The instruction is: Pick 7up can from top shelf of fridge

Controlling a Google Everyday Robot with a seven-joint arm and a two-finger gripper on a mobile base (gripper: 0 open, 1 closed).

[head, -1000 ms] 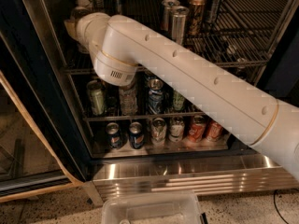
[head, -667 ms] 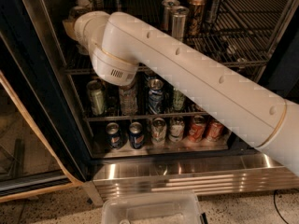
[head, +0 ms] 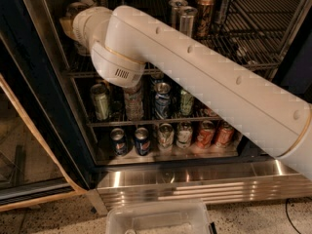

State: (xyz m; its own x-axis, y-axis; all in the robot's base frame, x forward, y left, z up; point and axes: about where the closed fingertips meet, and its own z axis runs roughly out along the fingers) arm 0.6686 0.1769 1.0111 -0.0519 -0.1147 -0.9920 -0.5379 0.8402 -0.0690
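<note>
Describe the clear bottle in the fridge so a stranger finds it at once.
In the fridge, find the middle rack, below the white arm whose gripper is up at the top left. The bottle stands between a green can and a blue can: the only clear bottle among cans.

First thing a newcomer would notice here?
The big white arm sweeping diagonally from lower right into the open fridge, its claw at the left end of the top shelf, largely hidden behind the wrist. Below, rows of drink cans line the lower racks.
</note>
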